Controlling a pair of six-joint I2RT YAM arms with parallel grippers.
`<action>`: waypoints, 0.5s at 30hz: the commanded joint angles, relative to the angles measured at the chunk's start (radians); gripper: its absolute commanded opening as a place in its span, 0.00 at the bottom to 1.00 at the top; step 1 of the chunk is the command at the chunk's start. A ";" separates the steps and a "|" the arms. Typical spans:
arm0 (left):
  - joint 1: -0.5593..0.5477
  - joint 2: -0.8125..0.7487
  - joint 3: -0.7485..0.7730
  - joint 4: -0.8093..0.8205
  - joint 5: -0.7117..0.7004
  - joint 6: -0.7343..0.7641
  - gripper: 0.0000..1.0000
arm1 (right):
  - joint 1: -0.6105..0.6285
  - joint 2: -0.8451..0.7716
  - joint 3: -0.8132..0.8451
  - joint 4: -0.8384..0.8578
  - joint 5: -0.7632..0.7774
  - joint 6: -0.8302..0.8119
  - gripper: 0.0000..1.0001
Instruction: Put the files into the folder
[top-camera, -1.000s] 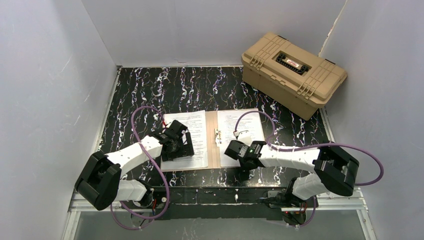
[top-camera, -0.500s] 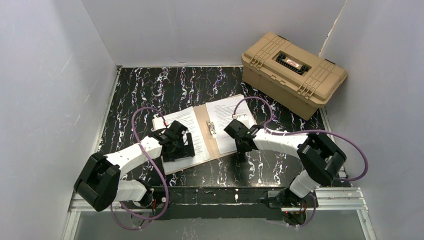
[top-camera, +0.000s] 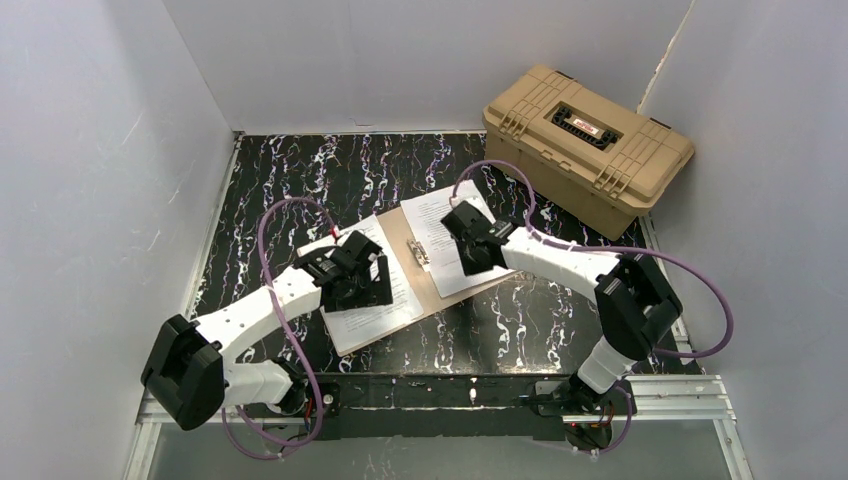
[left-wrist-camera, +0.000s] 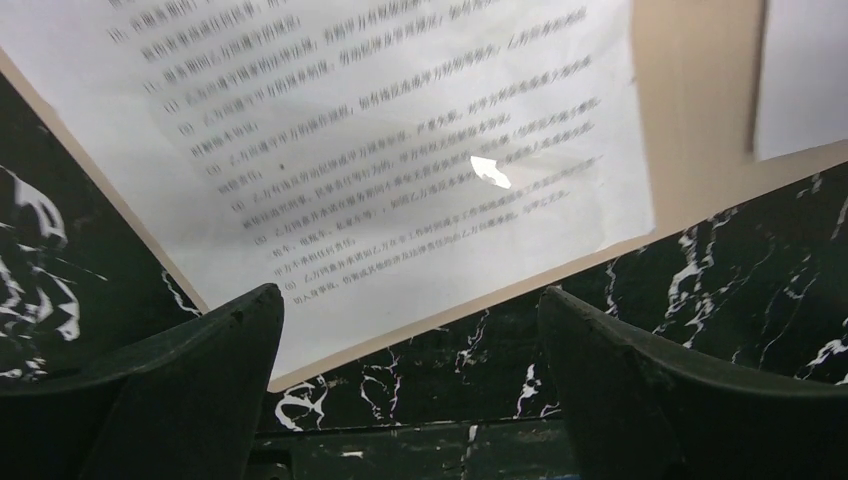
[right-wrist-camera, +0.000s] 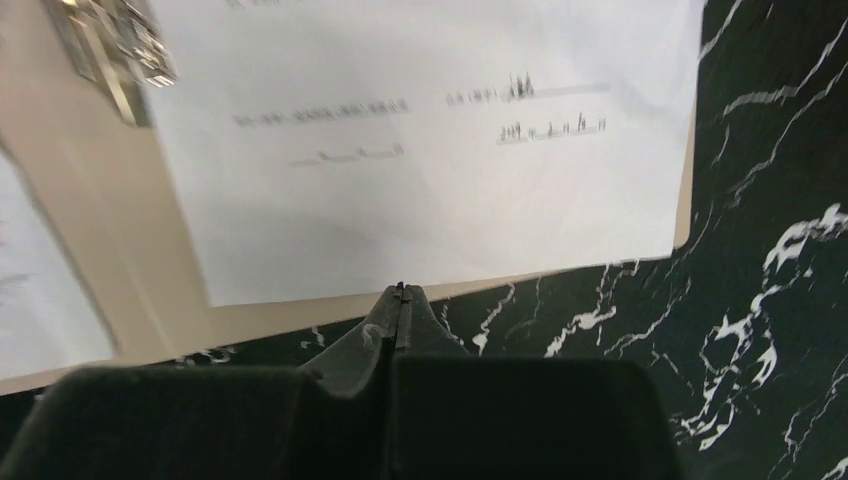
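The tan folder (top-camera: 432, 280) lies open and skewed on the black marbled table, with a silver clip (top-camera: 417, 250) at its spine. One white printed sheet (top-camera: 372, 300) lies on its left half and another (top-camera: 448, 225) on its right half. My left gripper (top-camera: 365, 283) is open above the left sheet; in the left wrist view (left-wrist-camera: 408, 300) its fingers straddle the near corner of the sheet (left-wrist-camera: 380, 150) and the folder (left-wrist-camera: 690, 100). My right gripper (top-camera: 468, 250) is shut; in the right wrist view (right-wrist-camera: 400, 292) its tips are raised above the folder's near edge (right-wrist-camera: 90, 230) below the right sheet (right-wrist-camera: 430, 150).
A bulky tan plastic case (top-camera: 585, 145) with latches stands at the back right, close to the folder's far right corner. Grey walls enclose the table on the left, back and right. Purple cables loop over both arms.
The open folder and its sheets have turned anticlockwise, the right half swinging toward the back. My right gripper moved back and left with it. My left gripper shifted slightly.
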 joint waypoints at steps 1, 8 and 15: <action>-0.002 0.028 0.098 -0.102 -0.148 0.064 0.98 | -0.001 0.019 0.164 -0.037 -0.031 -0.063 0.01; -0.002 0.108 0.058 -0.023 -0.078 0.068 0.98 | -0.001 0.129 0.366 -0.039 -0.114 -0.106 0.10; -0.002 0.168 -0.003 0.049 0.001 0.038 0.98 | 0.007 0.257 0.493 -0.025 -0.213 -0.134 0.22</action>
